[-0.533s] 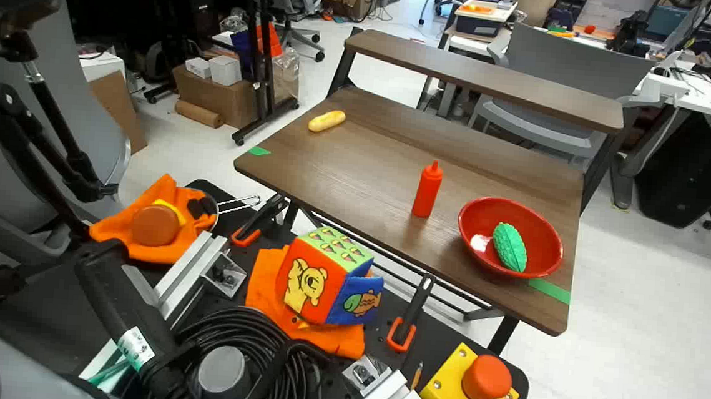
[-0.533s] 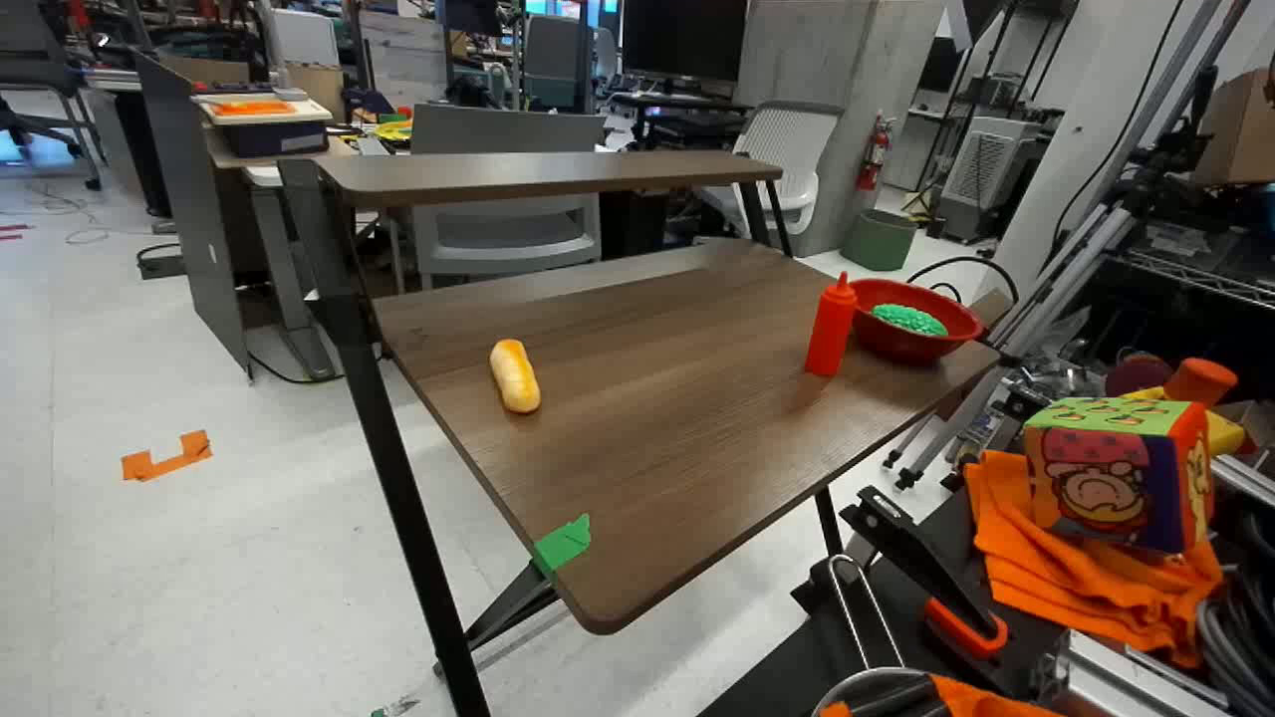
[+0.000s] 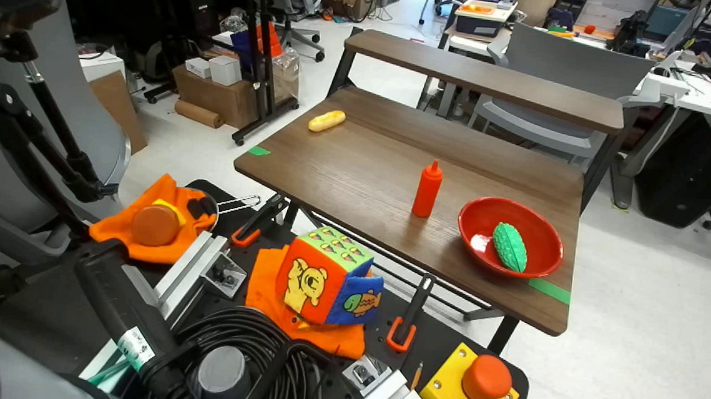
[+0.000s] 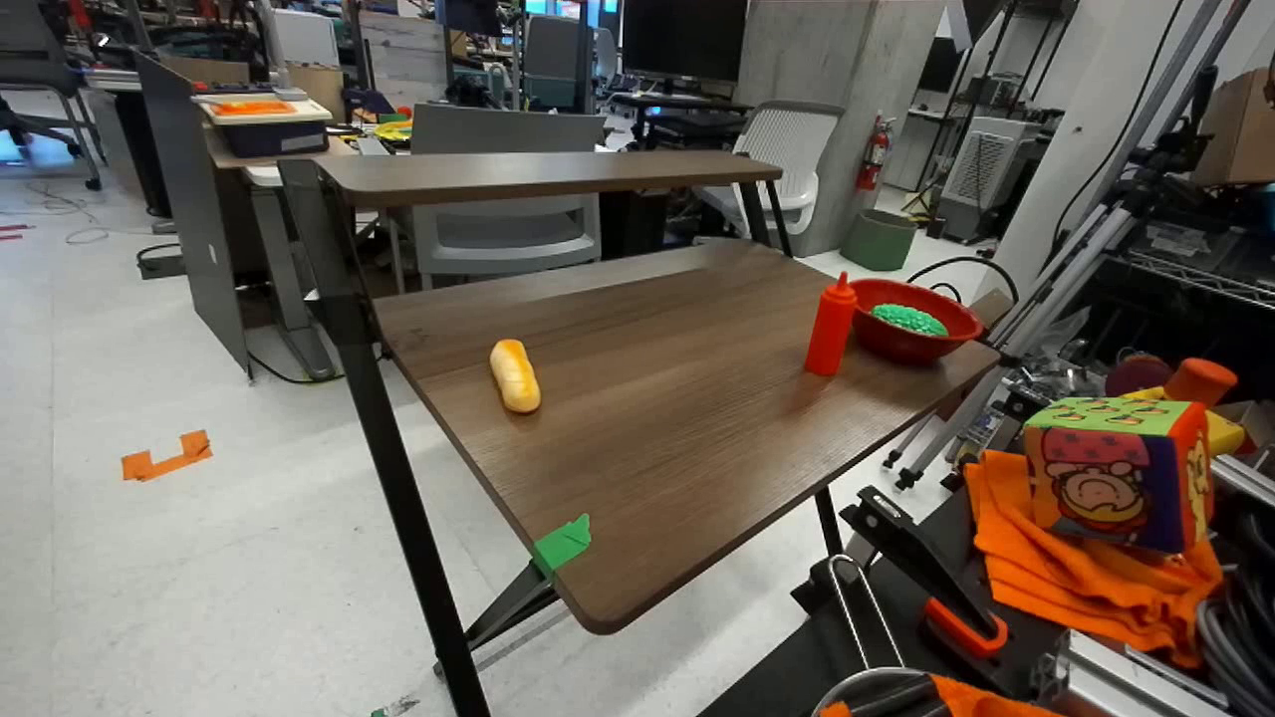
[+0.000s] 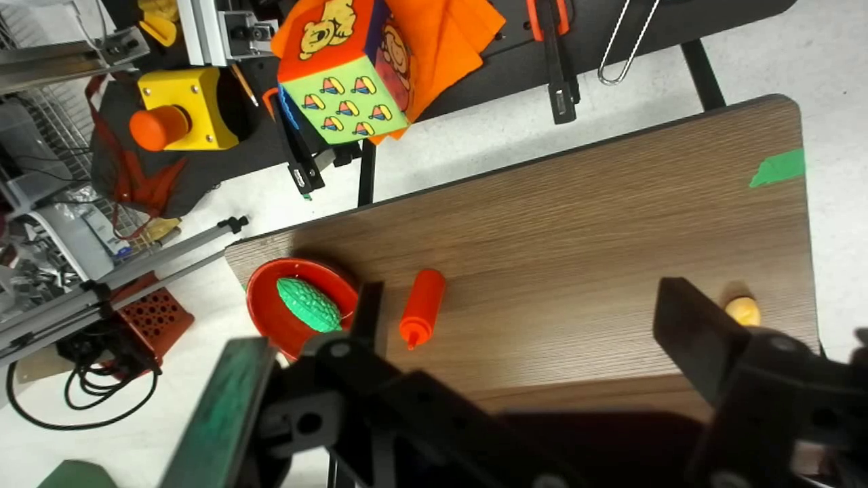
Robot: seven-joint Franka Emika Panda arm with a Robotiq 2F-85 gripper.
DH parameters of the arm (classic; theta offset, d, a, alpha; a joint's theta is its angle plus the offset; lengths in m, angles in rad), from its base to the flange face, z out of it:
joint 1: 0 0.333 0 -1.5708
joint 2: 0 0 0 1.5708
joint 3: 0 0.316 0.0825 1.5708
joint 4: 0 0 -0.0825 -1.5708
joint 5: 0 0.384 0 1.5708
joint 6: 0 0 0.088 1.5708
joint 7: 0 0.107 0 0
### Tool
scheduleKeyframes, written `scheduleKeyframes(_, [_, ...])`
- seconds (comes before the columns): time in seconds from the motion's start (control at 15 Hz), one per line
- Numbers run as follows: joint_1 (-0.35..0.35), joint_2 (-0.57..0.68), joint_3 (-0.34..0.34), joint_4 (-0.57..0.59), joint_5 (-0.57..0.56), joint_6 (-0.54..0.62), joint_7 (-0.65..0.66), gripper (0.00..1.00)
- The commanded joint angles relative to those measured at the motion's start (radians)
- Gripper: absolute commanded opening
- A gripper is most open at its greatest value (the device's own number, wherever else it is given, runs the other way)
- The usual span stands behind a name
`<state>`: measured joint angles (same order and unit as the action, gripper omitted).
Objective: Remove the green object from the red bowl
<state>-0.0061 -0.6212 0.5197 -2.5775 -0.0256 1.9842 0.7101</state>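
The green lump [image 3: 510, 247] lies inside the red bowl [image 3: 479, 224], and both exterior views show it there. The bowl sits upright near a corner of the brown counter [image 3: 358, 156], just beside a green strip of tape [image 3: 550, 291]; whether the tape runs beneath it I cannot tell.

A red bottle [image 3: 427, 192] stands upright near the bowl, apart from it, nozzle up. Toward the opposite end of the counter, well apart from bottle and bowl, a yellow roll [image 3: 326, 121] lies on its side. A second piece of tape [image 4: 564, 543], also green, is stuck at the counter's edge at that end. A raised shelf [image 3: 489, 80] runs along one long side of the counter.

In the wrist view the hand [image 5: 521, 305] is released: its fingers [image 5: 692, 332] stand wide apart, and the bottle and the wood grain show in the gap, beyond the tips. Seen from there, one finger falls between bowl and bottle, and dark parts of the hand cover a bit of the bowl's edge; how high the hand hangs I cannot tell. The other finger shows just beside the roll.

On a black bench [image 5: 512, 71] near the counter, a picture cube [image 3: 331, 279] sits on an orange cloth [image 3: 265, 287].
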Motion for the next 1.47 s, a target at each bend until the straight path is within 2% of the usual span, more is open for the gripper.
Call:
scheduleKeyframes(0.0, [0.034,0.039,-0.070,0.015,-0.043,-0.006,0.002,1.00])
scheduleKeyframes(0.13, [0.009,0.061,-0.117,0.025,-0.088,0.016,-0.021,1.00])
scheduleKeyframes(0.33, [-0.035,0.125,-0.223,0.072,-0.184,0.020,-0.116,1.00])
scheduleKeyframes(0.67, [-0.105,0.279,-0.409,0.173,-0.262,0.083,-0.360,1.00])
scheduleKeyframes(0.87, [-0.120,0.386,-0.510,0.227,-0.239,0.158,-0.517,1.00])
scheduleKeyframes(1.13, [-0.121,0.561,-0.610,0.321,-0.175,0.240,-0.725,1.00])
scheduleKeyframes(1.4, [-0.127,0.709,-0.645,0.380,-0.106,0.327,-0.907,1.00])
